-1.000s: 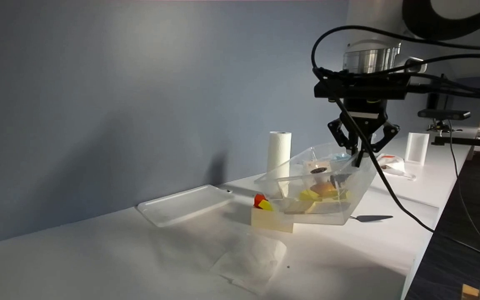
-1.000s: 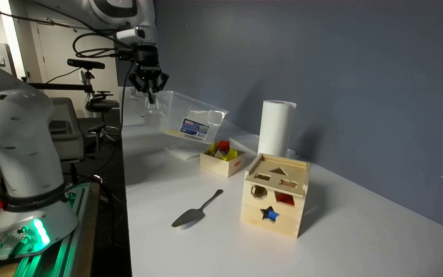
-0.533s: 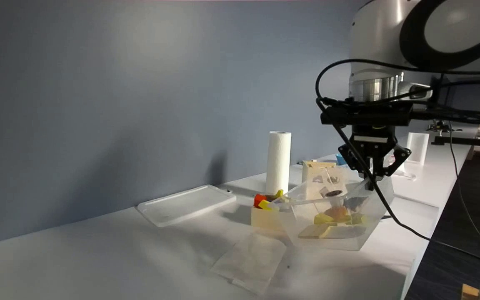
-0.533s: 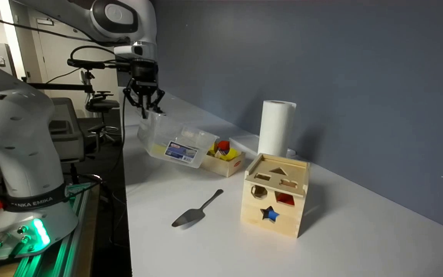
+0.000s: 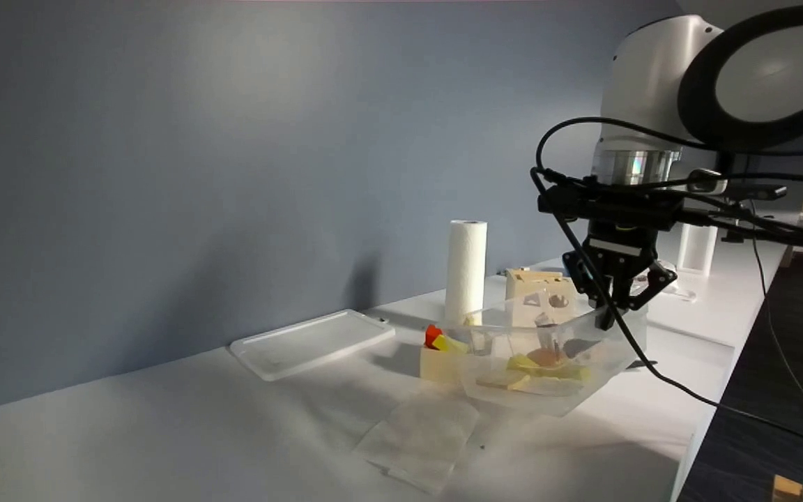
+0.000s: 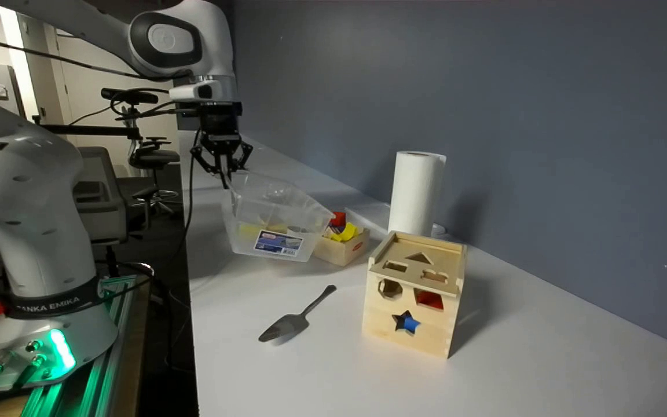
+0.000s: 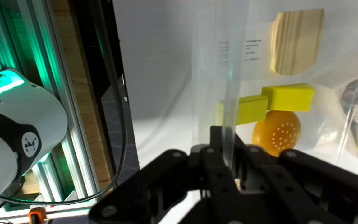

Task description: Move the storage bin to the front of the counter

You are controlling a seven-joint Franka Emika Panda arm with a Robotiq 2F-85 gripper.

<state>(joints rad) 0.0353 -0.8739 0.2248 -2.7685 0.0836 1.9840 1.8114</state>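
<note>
hanging tilted from the claw [image 6: 226, 178], storage bin [image 6: 272, 219]

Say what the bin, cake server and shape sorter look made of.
Storage bin: likely plastic, clear and glossy; its walls are see-through with glints.
Cake server: probably metal, thin grey blade with a dull sheen.
Shape sorter: apparently smooth wood, judging by pale tan panels; varnish unclear.

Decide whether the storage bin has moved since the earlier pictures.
Yes, down: in an exterior view, the storage bin reached above the top of the paper towel roll a second ago; now it shows below that.
</note>
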